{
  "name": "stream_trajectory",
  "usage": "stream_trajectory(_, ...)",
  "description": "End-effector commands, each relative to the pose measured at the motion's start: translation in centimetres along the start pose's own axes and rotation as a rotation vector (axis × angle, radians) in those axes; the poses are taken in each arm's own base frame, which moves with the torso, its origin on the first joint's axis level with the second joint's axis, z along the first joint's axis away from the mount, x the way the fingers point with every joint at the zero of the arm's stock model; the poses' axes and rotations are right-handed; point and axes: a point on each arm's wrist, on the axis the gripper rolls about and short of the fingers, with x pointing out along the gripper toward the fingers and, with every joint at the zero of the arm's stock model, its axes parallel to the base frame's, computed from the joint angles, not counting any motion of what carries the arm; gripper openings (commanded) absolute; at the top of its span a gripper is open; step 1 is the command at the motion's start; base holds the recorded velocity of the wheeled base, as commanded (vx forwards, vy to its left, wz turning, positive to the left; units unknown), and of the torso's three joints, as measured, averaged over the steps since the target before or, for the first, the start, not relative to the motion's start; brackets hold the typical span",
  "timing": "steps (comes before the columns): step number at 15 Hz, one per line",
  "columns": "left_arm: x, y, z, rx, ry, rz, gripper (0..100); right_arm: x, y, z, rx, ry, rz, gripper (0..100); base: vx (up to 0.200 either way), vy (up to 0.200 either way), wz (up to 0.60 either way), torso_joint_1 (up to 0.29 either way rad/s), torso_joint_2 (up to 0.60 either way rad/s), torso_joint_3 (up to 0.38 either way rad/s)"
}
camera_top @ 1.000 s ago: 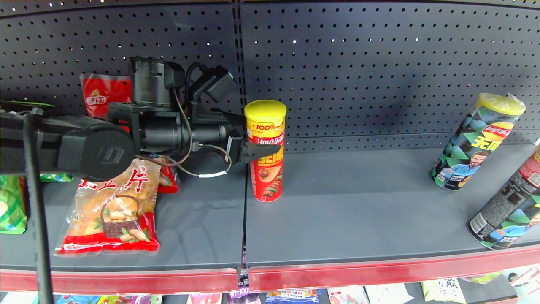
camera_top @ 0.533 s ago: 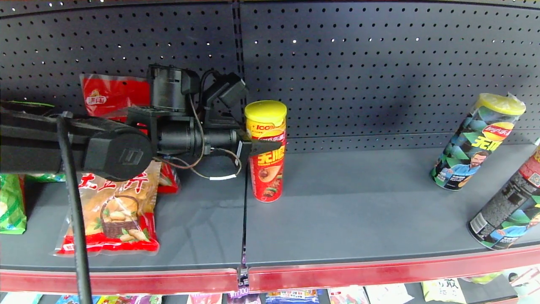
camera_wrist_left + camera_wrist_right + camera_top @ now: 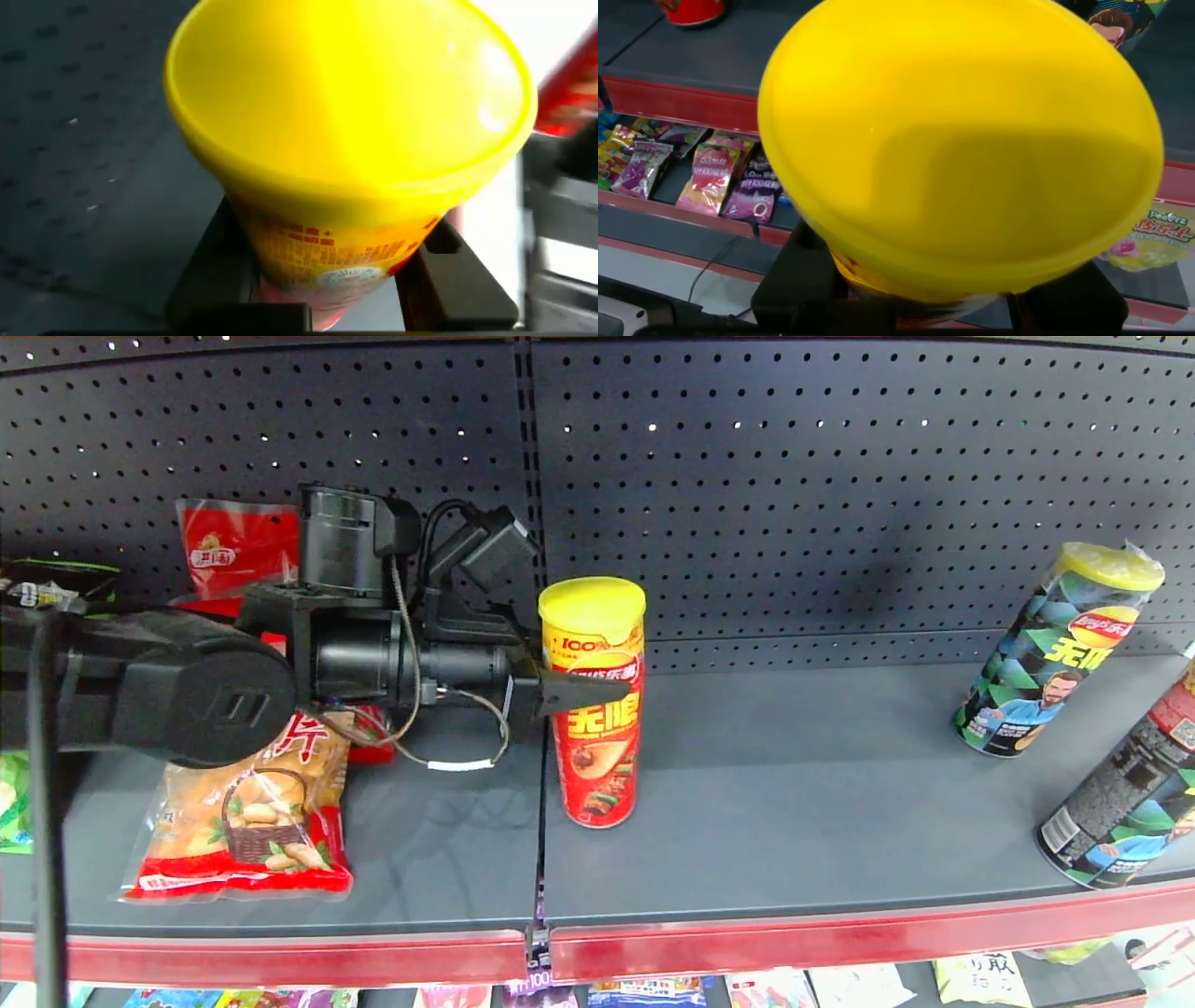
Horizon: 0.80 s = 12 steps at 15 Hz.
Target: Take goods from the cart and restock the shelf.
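Red can (image 3: 597,747) shifted lower in frame, left gripper (image 3: 594,684) jaws clamped on it, right gripper (image 3: 924,303) jaws holding another yellow-lidded can (image 3: 962,140)

The can (image 3: 597,747) has a glossy printed wrap and a smooth, faintly shiny yellow plastic lid (image 3: 592,599); the other can (image 3: 962,140) has the same kind of lid. The shelf (image 3: 794,821) and punched pegboard (image 3: 840,476) look like matt dark painted metal, with a glossy red front strip (image 3: 840,933). The bags (image 3: 247,803) are shiny, crinkled plastic film, and the left gripper (image 3: 590,689) is matt black plastic.
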Motion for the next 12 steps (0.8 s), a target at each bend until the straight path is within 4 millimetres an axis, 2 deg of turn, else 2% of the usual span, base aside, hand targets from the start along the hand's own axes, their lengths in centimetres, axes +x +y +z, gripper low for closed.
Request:
stream_trajectory(1, -1.0, -2.7, 0.8, 0.022, -0.018, -0.052, 0, 0.1, 0.0, 0.0, 0.0, 0.003, 0.002, 0, 0.0, 0.0, 0.0, 0.0, 0.0, 0.0)
stream_trajectory(3, -0.6, -4.1, 0.3, 0.021, -0.004, -0.089, 0, 0.1, 0.0, 0.1, -0.001, 0.006, 0.005, 0, 0.0, 0.0, 0.0, 0.0, 0.0, 0.0)
stream_trajectory(6, -0.1, -5.0, -0.2, 0.014, 0.015, -0.111, 0, 0.0, 0.0, 0.1, -0.002, 0.002, 0.003, 0, 0.0, 0.0, 0.0, 0.0, 0.0, 0.0)
stream_trajectory(12, -0.2, -5.5, -1.4, 0.044, 0.042, -0.13, 0, 0.0, 0.0, 0.1, -0.002, 0.002, 0.003, 0, 0.0, 0.0, 0.0, 0.0, 0.0, 0.0)
